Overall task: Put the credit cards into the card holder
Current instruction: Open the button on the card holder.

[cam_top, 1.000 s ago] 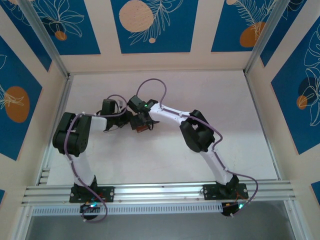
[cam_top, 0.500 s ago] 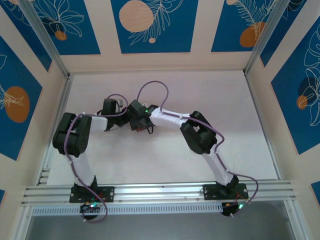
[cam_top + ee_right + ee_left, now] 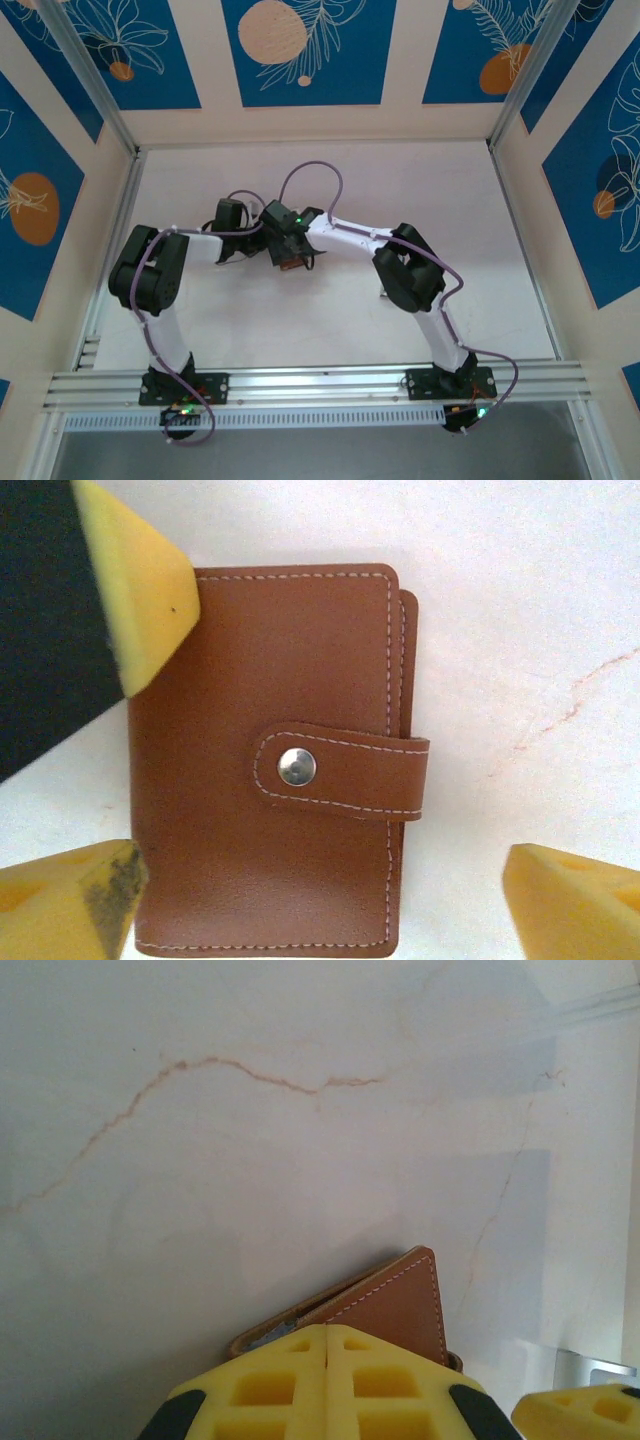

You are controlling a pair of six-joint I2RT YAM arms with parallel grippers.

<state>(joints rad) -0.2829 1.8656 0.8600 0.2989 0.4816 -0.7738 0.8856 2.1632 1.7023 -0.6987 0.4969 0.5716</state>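
Note:
The card holder [image 3: 270, 780] is a brown leather wallet lying folded flat on the white table, its snap tab [image 3: 340, 770] fastened. My right gripper [image 3: 320, 885] hangs open right above it, one yellow finger on each side of its near end. My left gripper [image 3: 327, 1340] is shut with nothing between its pads, and its tip rests at the card holder's [image 3: 400, 1305] corner. In the top view both grippers meet at mid-table, left [image 3: 258, 243] and right [image 3: 290, 252], over the card holder [image 3: 291, 265]. The credit cards are out of view.
The white marble-look table [image 3: 400, 190] is fenced by cream walls with blue panels. An aluminium rail [image 3: 320, 385] runs along the near edge, where both arm bases are bolted. The arms' purple cables [image 3: 310, 175] loop above the grippers.
Both grippers shifted slightly right, and the right one settled over the card holder. Its elbow swung right and its jaws narrowed a little. The left gripper stayed shut.

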